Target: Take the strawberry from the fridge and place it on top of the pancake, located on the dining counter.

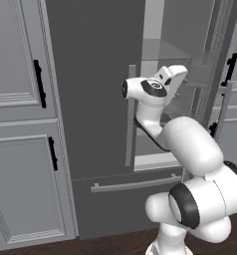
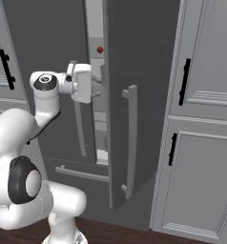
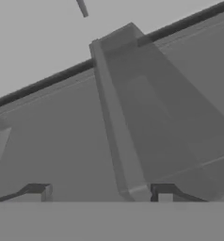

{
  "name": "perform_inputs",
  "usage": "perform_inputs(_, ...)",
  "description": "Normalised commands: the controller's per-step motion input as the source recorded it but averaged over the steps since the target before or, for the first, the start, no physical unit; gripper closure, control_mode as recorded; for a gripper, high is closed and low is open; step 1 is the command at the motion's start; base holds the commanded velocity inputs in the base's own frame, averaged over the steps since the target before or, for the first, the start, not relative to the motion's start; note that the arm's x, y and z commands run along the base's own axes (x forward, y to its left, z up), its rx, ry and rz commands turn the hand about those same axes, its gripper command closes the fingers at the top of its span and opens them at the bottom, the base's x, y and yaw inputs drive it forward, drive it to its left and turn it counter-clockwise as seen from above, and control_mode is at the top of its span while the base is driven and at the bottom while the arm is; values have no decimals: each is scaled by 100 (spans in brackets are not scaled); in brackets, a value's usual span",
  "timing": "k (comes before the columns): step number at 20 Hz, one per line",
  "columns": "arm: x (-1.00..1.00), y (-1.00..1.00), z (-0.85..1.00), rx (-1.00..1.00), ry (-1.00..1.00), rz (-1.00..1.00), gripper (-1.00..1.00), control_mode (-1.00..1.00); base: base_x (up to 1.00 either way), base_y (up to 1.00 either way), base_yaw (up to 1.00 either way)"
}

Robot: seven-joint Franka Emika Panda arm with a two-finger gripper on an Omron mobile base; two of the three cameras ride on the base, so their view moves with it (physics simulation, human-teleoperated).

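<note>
Your gripper (image 3: 102, 194) sits at the gap of the partly open fridge (image 2: 134, 57), fingers spread wide and holding nothing. You can see the strawberry (image 2: 100, 49) on a shelf inside, above the hand.

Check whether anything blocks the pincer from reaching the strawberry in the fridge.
Yes. The tall dark grey fridge's right door is only partly open, leaving a narrow gap. The tiny red strawberry sits inside, above the open pincer at the gap.

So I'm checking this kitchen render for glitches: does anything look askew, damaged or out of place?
Nothing looks damaged or spilled. The fridge stands ajar, one door swung partly out, with the strawberry showing in the gap. The gripper sits at that gap, jaws apart and empty. That fits the job.
</note>
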Motion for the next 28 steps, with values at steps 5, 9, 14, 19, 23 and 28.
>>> perform_inputs(5,-41,-100,0,8,-6,-6,-100,-100,0,0,0)
perform_inputs(9,-26,-100,0,8,-5,-3,-100,-100,0,0,0)
perform_inputs(14,-7,-100,1,7,-4,-2,-100,-100,0,0,0)
perform_inputs(19,0,-100,3,7,-4,0,-100,-100,0,0,0)
perform_inputs(23,0,-100,0,6,-5,0,-100,-100,0,0,0)
perform_inputs(28,-52,-56,9,11,-8,-1,-100,-100,0,0,0)
